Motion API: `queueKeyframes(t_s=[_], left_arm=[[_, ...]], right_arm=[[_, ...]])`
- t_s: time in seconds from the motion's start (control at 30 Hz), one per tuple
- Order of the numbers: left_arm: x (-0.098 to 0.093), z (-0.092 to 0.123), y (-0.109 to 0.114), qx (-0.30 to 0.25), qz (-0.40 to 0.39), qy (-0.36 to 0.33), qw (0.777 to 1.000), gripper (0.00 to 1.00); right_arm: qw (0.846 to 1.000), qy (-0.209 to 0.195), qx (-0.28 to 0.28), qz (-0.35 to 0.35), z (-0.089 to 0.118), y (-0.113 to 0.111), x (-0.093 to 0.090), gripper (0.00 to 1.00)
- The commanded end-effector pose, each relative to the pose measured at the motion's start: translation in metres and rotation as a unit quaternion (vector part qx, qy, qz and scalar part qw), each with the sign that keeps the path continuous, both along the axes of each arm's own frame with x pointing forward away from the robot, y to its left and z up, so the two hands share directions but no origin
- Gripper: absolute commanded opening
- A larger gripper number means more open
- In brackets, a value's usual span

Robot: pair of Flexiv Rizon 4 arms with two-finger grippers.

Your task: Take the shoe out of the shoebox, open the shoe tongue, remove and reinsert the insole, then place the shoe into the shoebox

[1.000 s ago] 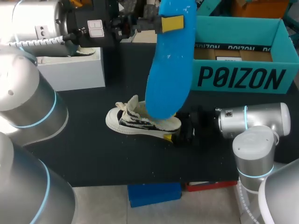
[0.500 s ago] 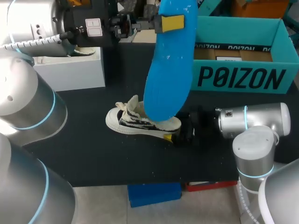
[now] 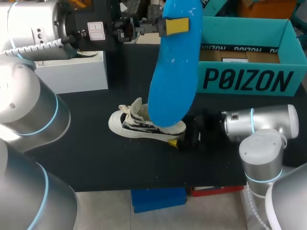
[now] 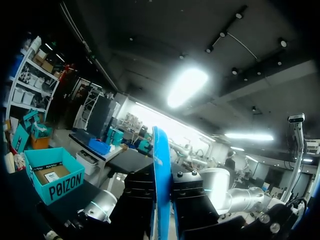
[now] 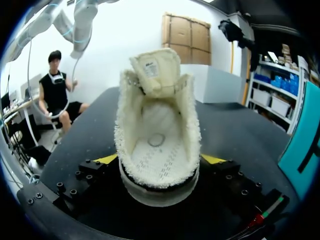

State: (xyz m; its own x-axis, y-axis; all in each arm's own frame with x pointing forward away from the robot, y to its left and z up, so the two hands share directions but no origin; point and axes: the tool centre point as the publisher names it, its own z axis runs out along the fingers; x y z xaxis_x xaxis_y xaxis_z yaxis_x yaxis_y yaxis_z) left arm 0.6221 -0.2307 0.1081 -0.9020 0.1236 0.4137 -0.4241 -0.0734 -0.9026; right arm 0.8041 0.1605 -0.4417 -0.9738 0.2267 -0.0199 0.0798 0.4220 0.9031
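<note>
While the left gripper (image 3: 175, 25) hangs high over the middle of the table (image 3: 96, 158), it clamps a long, smooth, bright blue insole (image 3: 173, 67) with rounded ends. The insole hangs nearly upright, with its lower end well above the shoe. In the left wrist view the insole (image 4: 161, 185) shows edge-on as a thin blue blade. The gripper's (image 4: 161, 210) two dark, blocky fingers press on it from both sides, so the jaws stand only a sliver apart, grasping the insole.

Below it, the shoe (image 3: 144, 124) lies on the matte black tabletop with its toe toward the left arm's side. It is a low cream sneaker with dark streaks on its side and a pale rubber sole. Seen from the right wrist, the shoe (image 5: 157, 145) gapes open. Its collar is nubbly and fleecy, its tongue (image 5: 155, 72) is folded up and stands tall, and its floor is a bare stitched fabric with a round mark.

At the heel, the right gripper (image 5: 159, 170) is spread to the heel's full width. One yellow tip touches each flank, so it grips the shoe.

At the far right of the table sits the shoebox (image 3: 249, 79), a teal cardboard box with its top open and a brown floor inside. A plain white box (image 3: 72, 72) stands at the far left.
</note>
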Motion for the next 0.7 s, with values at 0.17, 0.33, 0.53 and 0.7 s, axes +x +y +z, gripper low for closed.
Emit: queueKeyframes(t_s=[0.17,0.33,0.53,0.7], left_arm=[[-0.001,0.000,0.000,0.001,0.002,0.001,1.000,0.00],[-0.001,0.000,0.000,0.001,0.002,0.001,1.000,0.00],[-0.001,0.000,0.000,0.001,0.002,0.001,1.000,0.00],[-0.001,0.000,0.000,0.001,0.002,0.001,1.000,0.00]], right_arm=[[0.997,0.028,-0.076,0.006,0.021,-0.015,-0.002,1.00],[0.989,0.047,-0.140,0.006,0.027,-0.022,-0.003,1.00],[0.972,0.061,-0.228,0.007,0.037,-0.023,-0.001,1.00],[0.951,0.071,-0.301,0.002,0.048,-0.023,0.001,1.00]])
